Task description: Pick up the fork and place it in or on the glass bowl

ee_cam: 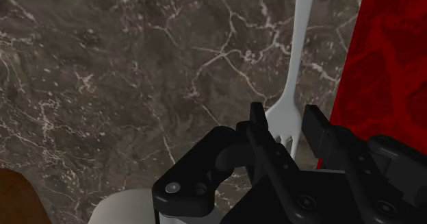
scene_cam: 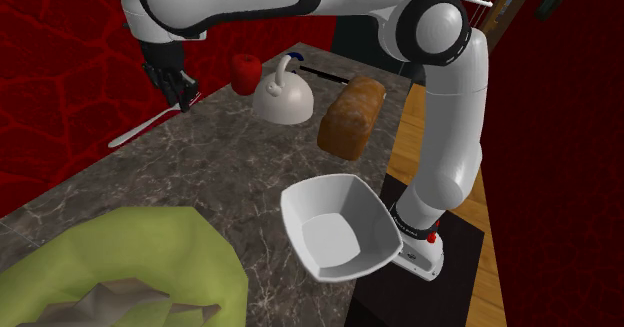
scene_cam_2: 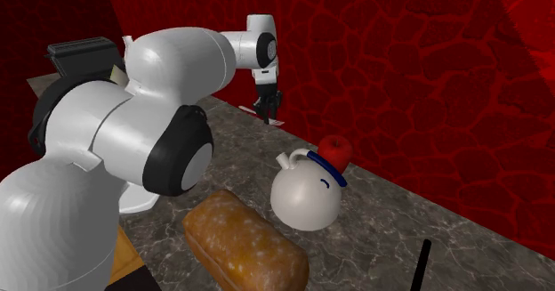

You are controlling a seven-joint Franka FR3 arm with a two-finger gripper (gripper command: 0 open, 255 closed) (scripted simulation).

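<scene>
White against the dark veined stone of the bench (scene_cam: 230, 165), the fork (scene_cam: 140, 130) is up off it at the left of the shoulder view, close beside the red wall (scene_cam: 60, 55), its handle pointing toward the lower left of that frame. My hand (scene_cam: 178, 87) hangs over its tined end, in the upper left.

Looking along my fingers (ee_cam: 259, 123), I see the fork running away from me, tines nearest, its head sitting between the two. The fingers stand on either side of it. I cannot tell whether they touch the head.

The bowl (scene_cam: 375, 220), drawn plain white, sits at the lower middle of the shoulder view, near my stand and well apart from the fork. Toward the top middle stand a red apple (scene_cam: 246, 72), a white kettle (scene_cam: 283, 100) just beside it, and a brown loaf (scene_cam: 352, 118) to the kettle's right. A lumpy green thing (scene_cam: 150, 255) lies in the lower left corner.
</scene>
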